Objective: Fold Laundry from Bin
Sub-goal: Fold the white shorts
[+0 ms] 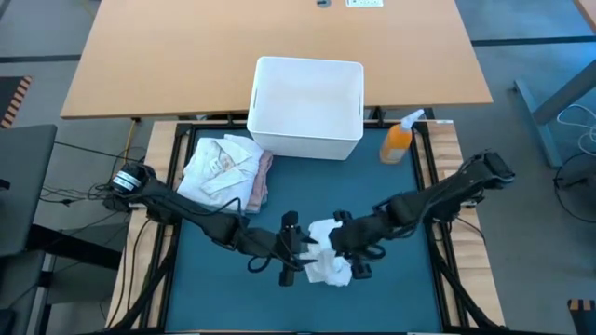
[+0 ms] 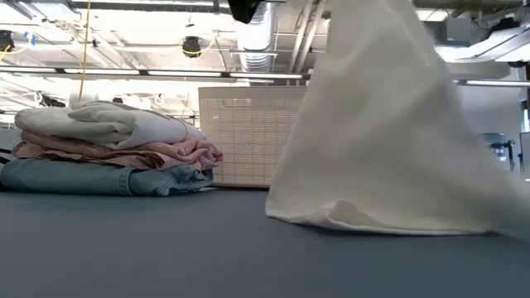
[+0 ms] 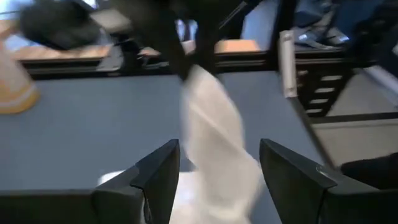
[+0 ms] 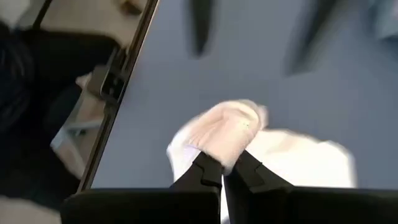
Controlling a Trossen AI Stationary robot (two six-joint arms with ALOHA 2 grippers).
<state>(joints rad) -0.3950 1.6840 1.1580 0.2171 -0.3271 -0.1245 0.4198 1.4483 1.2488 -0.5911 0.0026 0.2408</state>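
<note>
So far: part done, one piece in hand, fold itself not yet made.
Done pile: folded stack (image 1: 226, 170) is sitting on the mat (image 1: 186, 298) near the left arm's side — white cloth on top, pink shirt (image 2: 157, 155) under it, jeans (image 2: 99, 178) at the bottom.
Bin: white bin (image 1: 307, 109) is standing just behind the mat; inside looks empty from above, so prob. nothing left to pull out.
In work: white cloth piece (image 1: 328, 261) is held up over mid-bench by the right tool, draping down.
Right tool: right tool (image 4: 222, 167) is pinching a bunched corner of that cloth, jaws narrow and clamped on it.
Left tool: left tool (image 3: 219, 165) is standing wide, fingers either side of the hanging cloth, not gripping.
Left to do: spread, fold, add to stack.
Other: orange spray bottle (image 1: 399, 138) is standing beside the bin.
</note>
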